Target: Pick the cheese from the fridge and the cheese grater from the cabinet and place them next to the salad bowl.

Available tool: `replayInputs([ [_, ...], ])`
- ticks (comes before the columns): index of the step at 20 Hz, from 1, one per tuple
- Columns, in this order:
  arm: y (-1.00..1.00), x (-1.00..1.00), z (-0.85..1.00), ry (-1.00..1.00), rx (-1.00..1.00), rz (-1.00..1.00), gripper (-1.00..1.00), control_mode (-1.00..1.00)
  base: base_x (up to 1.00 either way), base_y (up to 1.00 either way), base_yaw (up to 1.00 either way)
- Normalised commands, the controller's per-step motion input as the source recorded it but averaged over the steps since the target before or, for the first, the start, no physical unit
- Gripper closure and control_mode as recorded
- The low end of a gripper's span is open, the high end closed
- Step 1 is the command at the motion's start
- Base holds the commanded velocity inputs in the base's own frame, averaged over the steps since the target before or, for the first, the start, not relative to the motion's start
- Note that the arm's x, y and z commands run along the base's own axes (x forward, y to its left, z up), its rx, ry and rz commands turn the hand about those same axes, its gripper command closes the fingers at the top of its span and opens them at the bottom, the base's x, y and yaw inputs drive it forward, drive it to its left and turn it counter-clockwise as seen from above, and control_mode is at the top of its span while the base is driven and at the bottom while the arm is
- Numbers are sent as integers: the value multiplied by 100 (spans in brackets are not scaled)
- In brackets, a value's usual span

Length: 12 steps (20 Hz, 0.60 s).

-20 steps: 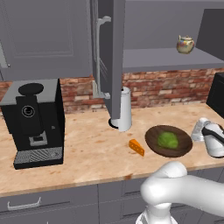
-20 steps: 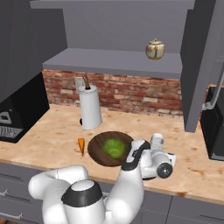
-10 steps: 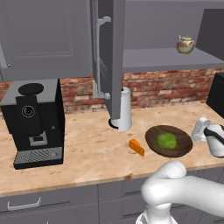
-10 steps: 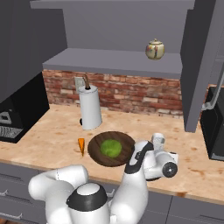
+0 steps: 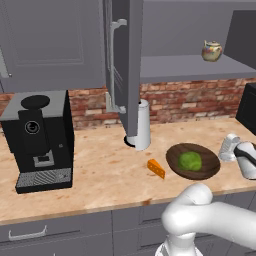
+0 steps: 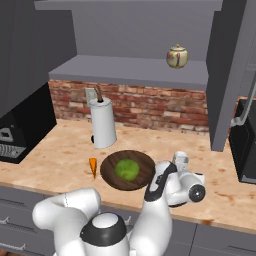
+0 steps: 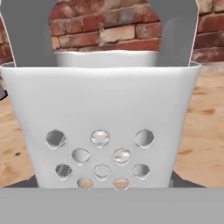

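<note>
you have the end effector low over the surface, just to the right of the salad bowl. the cheese grater stands upright on the surface there, close beside the bowl's right rim, and the white hand is right up against it. in the hand view the cheese grater sits directly in front of the camera, pale grey with its punched holes facing you and its handle loop rising toward the brick wall behind. the jaws stand wide, one to each side of the grater's base; you cannot tell from these views whether the tips touch its walls or stand just clear of them.

the salad bowl is dark brown with a green leafy lump in its middle. the cheese, a small orange wedge, lies on the surface just left of the bowl, apart from its rim. from the right base view the cheese lies on the bowl's far side from the grater.

behind the bowl a tall white cylinder stands near the brick wall. the cabinet door hangs open above it, and a gold-and-cream teapot sits on the grey shelf. a black coffee machine stands at the left end of the surface.
</note>
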Motion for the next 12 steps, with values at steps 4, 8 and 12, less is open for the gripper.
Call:
replayInputs([
  [4,18,-14,-39,0,0,0,100,-100,0,0,0],
  [8,26,-7,-25,0,0,0,-100,-100,0,0,0],
  [12,4,-3,-7,0,0,0,-100,-100,0,0,0],
])
